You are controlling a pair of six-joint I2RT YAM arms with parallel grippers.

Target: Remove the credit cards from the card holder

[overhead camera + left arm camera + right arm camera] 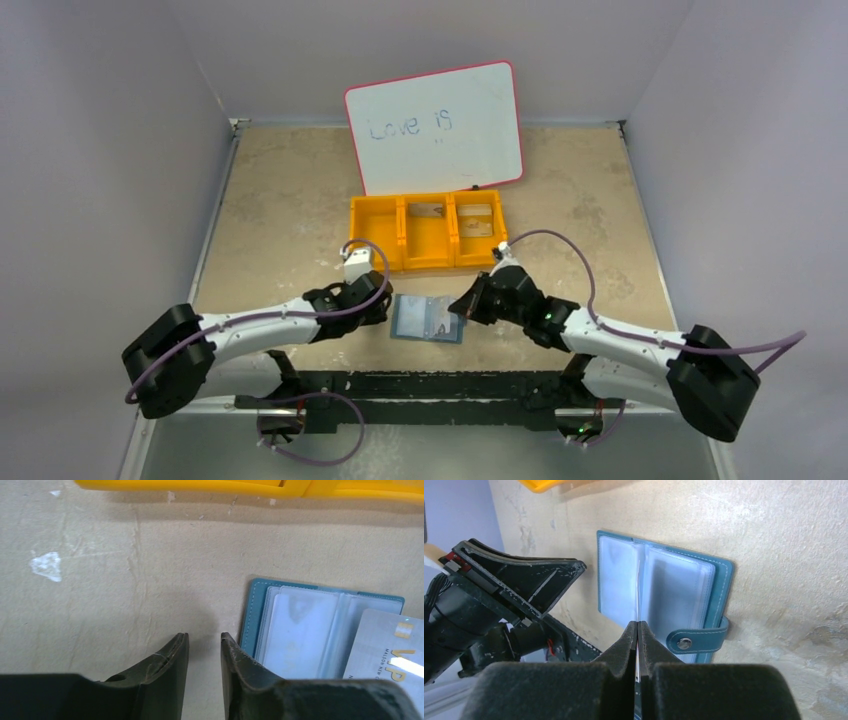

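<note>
The card holder is teal-blue with pale stitching, hazy blue-grey sleeves and a shiny silver snap stud, and the credit card is silvery grey with gold markings and tiny dark lettering. The bin is bright orange-yellow, the whiteboard is white with a pink rim and blue handwriting, and the table is mottled beige with white flecks. Left arm and right arm are white with black joints and purple cables, and the left gripper and right gripper are both black.
</note>
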